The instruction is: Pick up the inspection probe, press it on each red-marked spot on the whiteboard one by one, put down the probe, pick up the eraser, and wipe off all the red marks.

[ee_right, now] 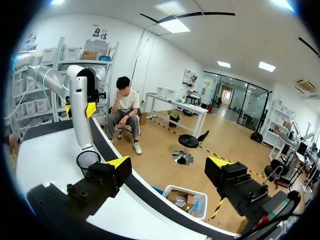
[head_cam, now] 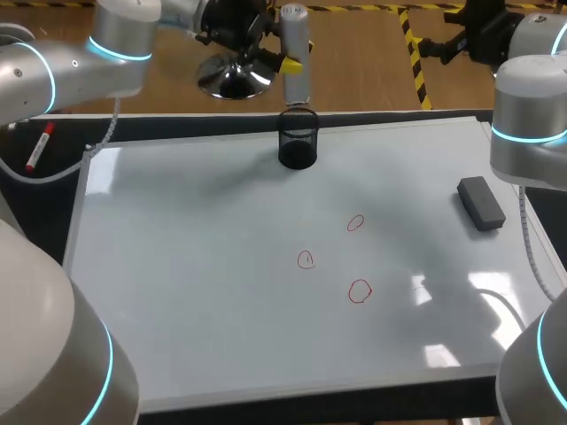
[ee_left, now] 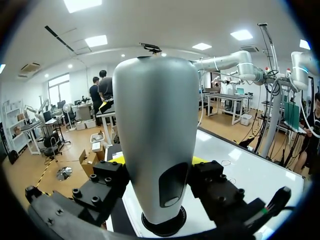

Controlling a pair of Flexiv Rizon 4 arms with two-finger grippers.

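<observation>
Three red marks [head_cam: 355, 222] [head_cam: 306, 258] [head_cam: 359, 290] sit on the whiteboard [head_cam: 195, 283]. They are small, round loops. They lie on the robot's side of the black mesh cup [head_cam: 298, 137], a little to its right.

The mesh cup stands at the far edge of the whiteboard, close to the middle.

The inspection probe [head_cam: 295, 53] is a grey, round stick. It stands upright, right above the mesh cup. Its low end is at the cup's rim. I cannot tell if it dips inside.

The left claw [head_cam: 288, 64] is clenched on the probe. One yellow-tipped finger presses on each side of it. The left arm comes in from the far left, higher than the cup.

The right claw [ee_right: 167, 167] is released, with its two fingers spread wide apart. It hangs out past the far edge of the tabletop [head_cam: 49, 199], well to the right of the cup. From there it looks back at the cup and the probe.

The dark grey eraser [head_cam: 481, 203] lies flat on the whiteboard, well to the right of the cup.

A red marker pen [head_cam: 39, 146] lies on the dark tabletop beside the whiteboard, far to the left of the cup.
</observation>
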